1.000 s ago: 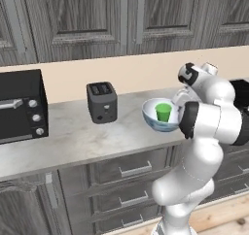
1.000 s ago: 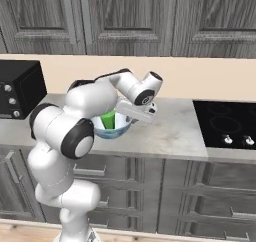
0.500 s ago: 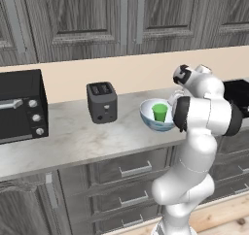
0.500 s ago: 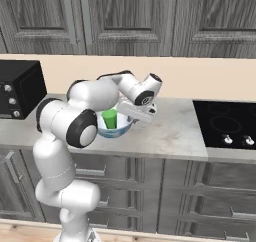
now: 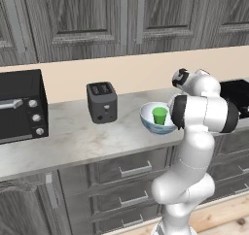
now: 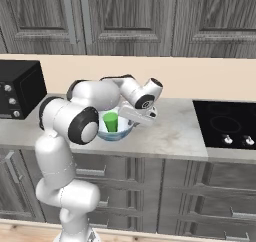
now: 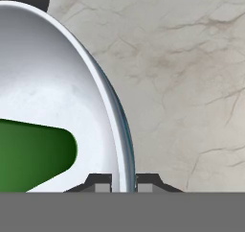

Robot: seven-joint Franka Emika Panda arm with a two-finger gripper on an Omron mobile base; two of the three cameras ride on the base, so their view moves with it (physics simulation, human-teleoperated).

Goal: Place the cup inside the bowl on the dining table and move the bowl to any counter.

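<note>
The bowl is seen on the tabletop, right of the toaster; the cup is stood upright inside it; the end effector is closed on the bowl's rim at the side nearest the cooktop, one fingertip inside the wall, the other outside; in the hand view the cup is found left of the end effector, apart from it.

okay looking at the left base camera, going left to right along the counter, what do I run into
Black toaster oven → dark toaster → bowl with the green cup standing in it → the robot's white arm → black cooktop at the far right edge.
</note>
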